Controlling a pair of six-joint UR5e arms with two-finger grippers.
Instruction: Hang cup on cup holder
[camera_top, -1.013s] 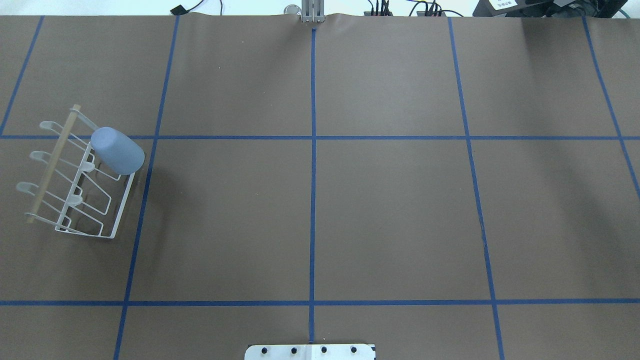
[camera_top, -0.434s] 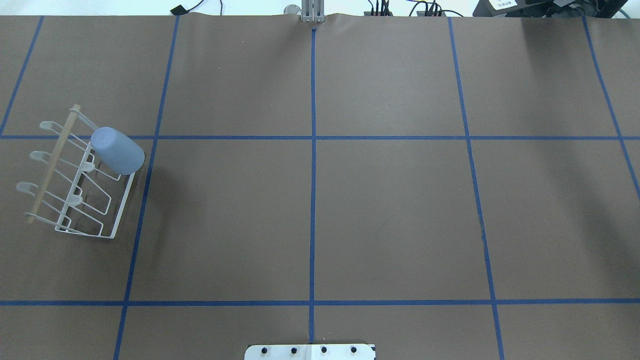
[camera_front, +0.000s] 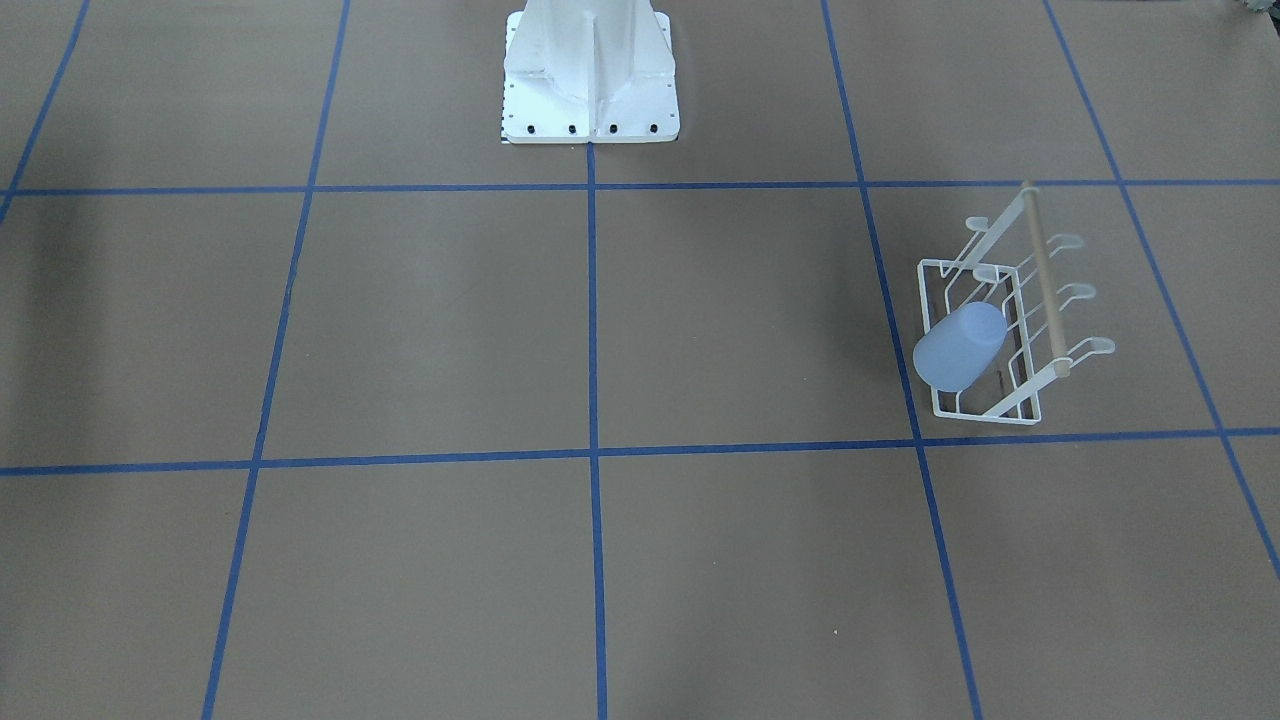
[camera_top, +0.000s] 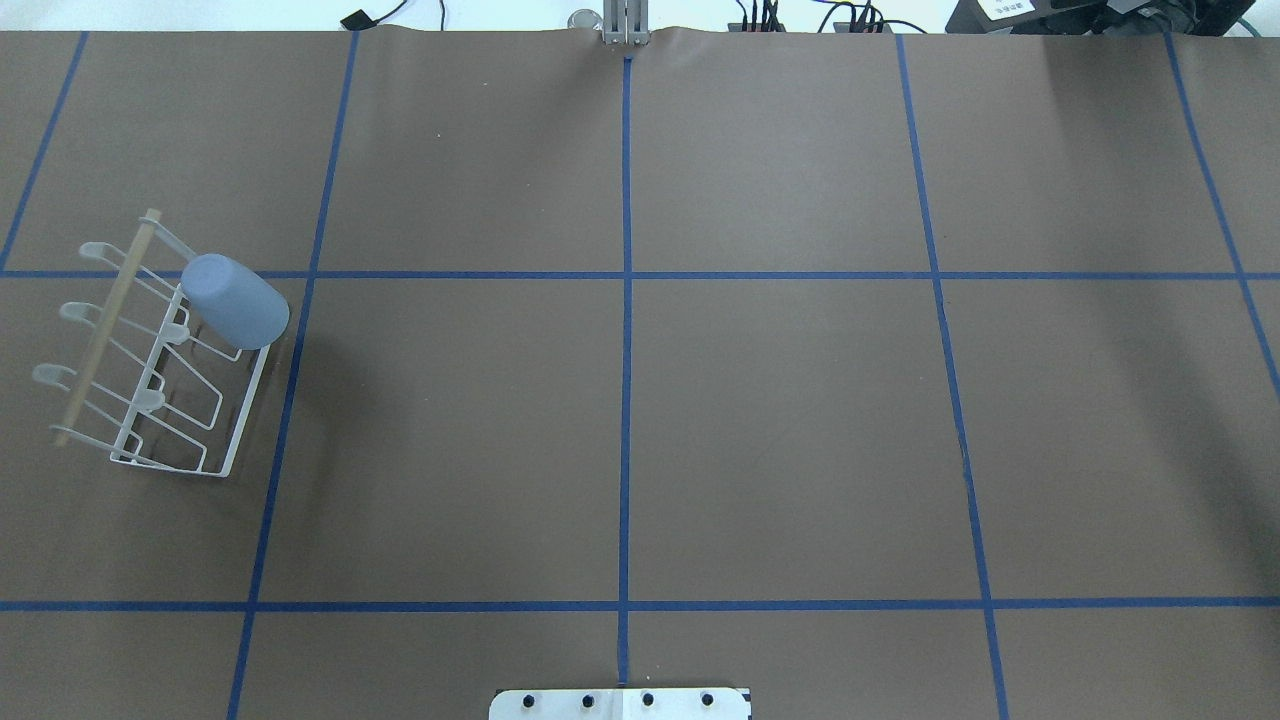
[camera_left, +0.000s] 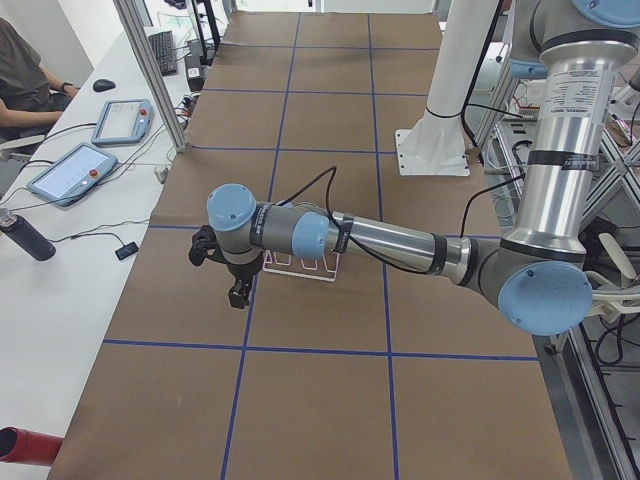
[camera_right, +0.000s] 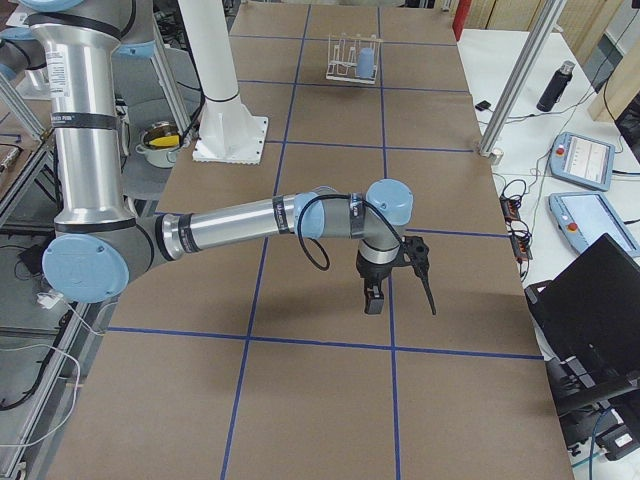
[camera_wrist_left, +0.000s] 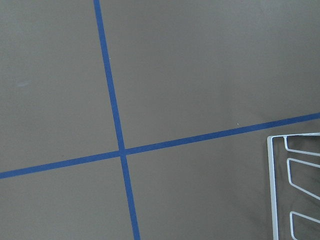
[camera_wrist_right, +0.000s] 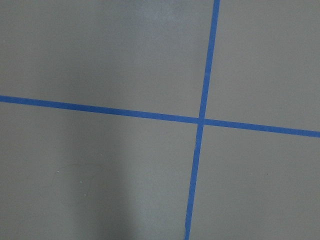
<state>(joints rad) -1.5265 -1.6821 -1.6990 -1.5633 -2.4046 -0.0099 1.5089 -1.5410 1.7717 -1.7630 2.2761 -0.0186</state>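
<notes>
Side cameras alone show left gripper and right gripper, opening unclear. Overhead, the blue tumbler slants on the wire cup rack, narrow end seemingly toward its rod.

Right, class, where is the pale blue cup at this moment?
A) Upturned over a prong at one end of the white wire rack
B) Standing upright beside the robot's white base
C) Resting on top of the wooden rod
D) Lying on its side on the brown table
A: the cup sits tilted, closed end up, over an end prong of the cup holder, clear of the tabletop and of the rod.
</notes>
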